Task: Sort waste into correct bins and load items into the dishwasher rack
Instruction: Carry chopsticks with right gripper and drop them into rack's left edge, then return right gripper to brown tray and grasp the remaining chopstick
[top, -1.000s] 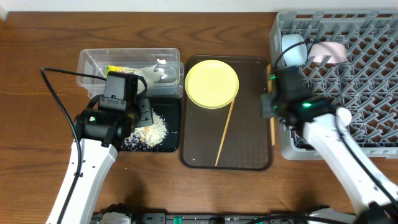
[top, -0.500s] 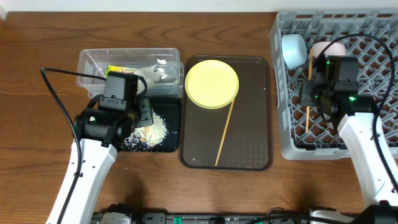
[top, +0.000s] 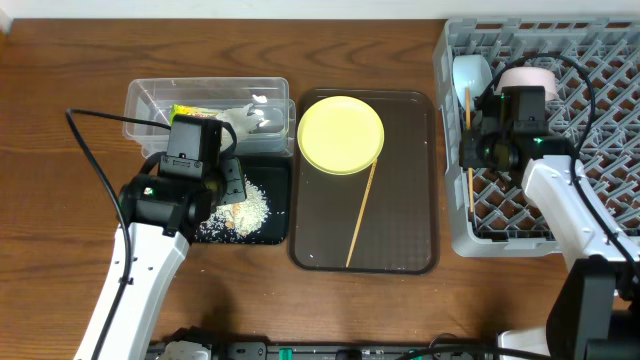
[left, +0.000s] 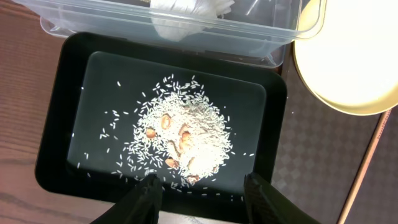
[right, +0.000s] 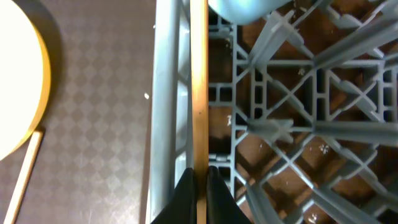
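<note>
My right gripper (top: 478, 143) (right: 199, 190) is shut on a thin wooden chopstick (top: 470, 195) (right: 198, 81), holding it lengthwise over the left wall of the grey lattice dishwasher rack (top: 600, 180) (right: 298, 130). A light blue bowl (top: 472, 76) (right: 249, 7) and a pale pink bowl (top: 527, 80) sit in the rack. A second chopstick (top: 361, 215) (right: 22, 171) and the yellow plate (top: 341, 134) (left: 348, 68) lie on the brown tray (top: 400, 200). My left gripper (top: 228, 190) (left: 202, 199) hangs open over the near edge of the black tray (left: 56, 118), which holds rice scraps (left: 183, 134).
The clear tub (top: 150, 100) (left: 124, 28) behind the black tray holds a yellow-green wrapper (top: 192, 113) and white tissue (top: 247, 118) (left: 186, 12). Bare wooden tabletop (top: 60, 60) runs along the left and back.
My right gripper carried the chopstick from the brown tray's right edge over into the rack, then back a little to the rack's left wall. The left arm has not moved.
</note>
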